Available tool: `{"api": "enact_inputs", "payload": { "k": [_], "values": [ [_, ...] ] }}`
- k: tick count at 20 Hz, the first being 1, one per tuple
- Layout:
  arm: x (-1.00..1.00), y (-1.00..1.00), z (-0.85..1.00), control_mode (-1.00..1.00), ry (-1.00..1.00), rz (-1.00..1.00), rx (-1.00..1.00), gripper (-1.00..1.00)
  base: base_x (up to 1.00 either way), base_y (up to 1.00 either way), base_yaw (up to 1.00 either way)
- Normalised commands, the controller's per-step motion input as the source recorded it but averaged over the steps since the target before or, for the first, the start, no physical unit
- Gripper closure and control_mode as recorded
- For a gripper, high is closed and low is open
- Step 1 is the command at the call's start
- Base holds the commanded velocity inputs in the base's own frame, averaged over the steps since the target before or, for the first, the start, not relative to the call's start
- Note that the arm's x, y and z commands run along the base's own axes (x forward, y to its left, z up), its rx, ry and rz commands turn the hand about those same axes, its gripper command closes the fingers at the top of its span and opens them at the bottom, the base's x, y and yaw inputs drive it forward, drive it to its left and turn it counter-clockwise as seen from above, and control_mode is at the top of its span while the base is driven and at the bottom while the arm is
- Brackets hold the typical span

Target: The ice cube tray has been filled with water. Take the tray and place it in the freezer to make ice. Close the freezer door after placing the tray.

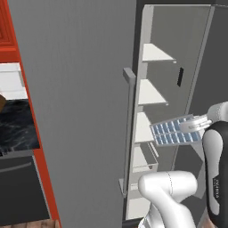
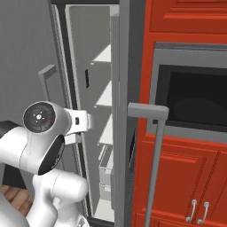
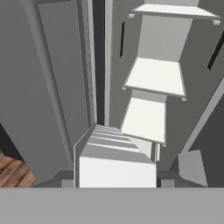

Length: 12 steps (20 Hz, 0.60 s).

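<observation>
The freezer door [image 1: 75,111], a tall flat matte grey slab with a vertical bar handle [image 1: 129,129] along its edge, is swung open and seen to the right of the freezer opening in the right base view. Beside it the freezer [image 1: 178,49] is seen as a tall narrow grey compartment, its inner wall plain and smooth with a dark slot [image 1: 180,76]; white flat shelves [image 1: 153,53] are stacked one above another inside, and nothing is seen resting on the upper ones. Lower down, pale box-shaped drawers [image 3: 116,164] are seen in the base views. In the right base view glossy red cabinets [image 2: 186,177] with small metal pulls are seen at the right, along with a dark oven window [image 2: 195,104] framed in grey and the freezer door's grey bar handle [image 2: 153,146]. A strip of brown wood floor [image 3: 13,170] is visible at the lower left of the hand view. The ice cube tray [image 1: 173,132], small, flat, rectangular and pale grey, is held roughly level in the freezer opening, just in front of a middle shelf; two rows of square cells are filled with the water [image 1: 167,130], pale blue and glossy. The end effector [image 1: 197,125] is clamped on the tray's near short edge, its fingers drawn together onto it.
</observation>
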Motion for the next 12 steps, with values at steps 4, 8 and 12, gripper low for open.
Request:
{"api": "enact_inputs", "payload": {
  "k": [4,8,12],
  "values": [
    [0.00,0.00,-0.34,-1.00,-0.17,-0.03,-0.09,1.00,0.00,0.00,0.00],
    [0.00,0.00,-0.21,-1.00,-0.16,-0.13,-0.06,1.00,0.00,0.00,0.00],
    [0.00,0.11,0.00,-1.00,-0.08,-0.20,-0.03,1.00,0.00,0.00,0.00]
  ]
}}
